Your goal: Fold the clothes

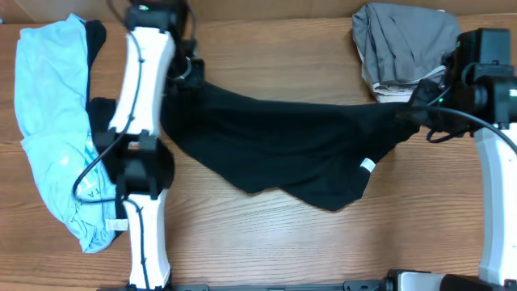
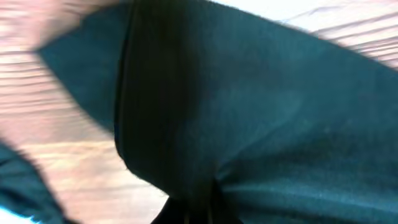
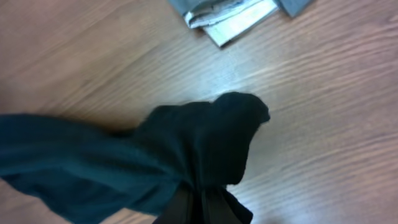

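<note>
A black garment (image 1: 283, 145) hangs stretched between my two grippers above the wooden table, sagging in the middle, with a small white tag (image 1: 366, 165) near its right lower edge. My left gripper (image 1: 191, 74) is shut on its left end; in the left wrist view the dark cloth (image 2: 249, 106) fills most of the frame and runs into the jaws (image 2: 200, 208). My right gripper (image 1: 418, 103) is shut on its right end; in the right wrist view the cloth (image 3: 186, 149) bunches at the jaws (image 3: 202, 202).
A light blue garment (image 1: 52, 121) lies heaped along the left edge with a dark piece (image 1: 95, 36) beside it. A folded grey garment (image 1: 404, 44) sits at the back right; its corner also shows in the right wrist view (image 3: 230, 15).
</note>
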`<act>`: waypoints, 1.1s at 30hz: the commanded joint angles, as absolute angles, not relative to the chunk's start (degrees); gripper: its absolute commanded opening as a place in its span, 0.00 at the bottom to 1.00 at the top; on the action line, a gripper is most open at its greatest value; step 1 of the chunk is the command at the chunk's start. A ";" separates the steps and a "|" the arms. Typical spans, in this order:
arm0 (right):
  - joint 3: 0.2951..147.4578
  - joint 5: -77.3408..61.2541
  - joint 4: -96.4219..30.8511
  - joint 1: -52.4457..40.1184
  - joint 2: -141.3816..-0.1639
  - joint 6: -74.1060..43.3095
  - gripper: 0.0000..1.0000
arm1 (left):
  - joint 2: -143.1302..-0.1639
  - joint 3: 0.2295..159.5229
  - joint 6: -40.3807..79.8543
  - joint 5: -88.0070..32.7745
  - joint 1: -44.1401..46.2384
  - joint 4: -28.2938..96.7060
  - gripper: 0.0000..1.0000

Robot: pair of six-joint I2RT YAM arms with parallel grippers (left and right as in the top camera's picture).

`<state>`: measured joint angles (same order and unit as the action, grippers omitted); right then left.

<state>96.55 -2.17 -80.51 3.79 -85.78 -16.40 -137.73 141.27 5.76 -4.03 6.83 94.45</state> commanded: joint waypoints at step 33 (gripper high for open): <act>88.92 -1.41 -74.04 4.58 -84.93 -16.03 0.04 | -148.20 148.24 4.21 -6.68 9.43 96.84 0.39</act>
<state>88.86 -2.11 -74.54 4.10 -85.78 -16.38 -148.88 145.95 5.34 -3.97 9.41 96.66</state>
